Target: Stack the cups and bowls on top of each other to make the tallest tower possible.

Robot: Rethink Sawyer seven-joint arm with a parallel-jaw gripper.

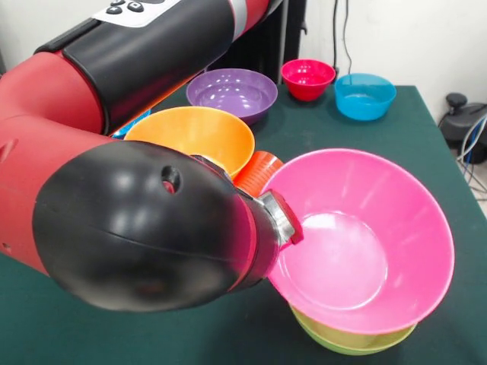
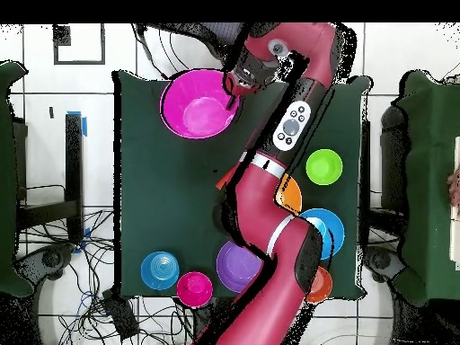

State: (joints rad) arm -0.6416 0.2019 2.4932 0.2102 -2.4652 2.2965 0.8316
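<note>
The big pink bowl (image 1: 365, 243) is seen tilted in the front view, its mouth turned toward the camera, held by the gripper in the air above a green bowl (image 1: 351, 338) of which only the lower rim shows beneath it; the green bowl stands at about four o'clock on the green table (image 1: 426, 129). In the overhead view the same pink bowl (image 2: 198, 106) lies toward eleven o'clock. The gripper (image 1: 293, 228) is met at the pink bowl's rim at nine o'clock, a metal part touching the rim (the fingers are clamped on it). Just beside the rim, at about ten o'clock, the orange-red cup (image 1: 257, 172) is partly seen, wedged between the pink bowl and the large orange bowl (image 1: 194, 135). Farther out, at twelve o'clock, the purple bowl (image 1: 232, 93) is placed, then the small magenta-red bowl (image 1: 307, 78) and the small blue bowl (image 1: 364, 95) at one o'clock. In the overhead view a small green bowl (image 2: 324, 167) is found at three o'clock.
</note>
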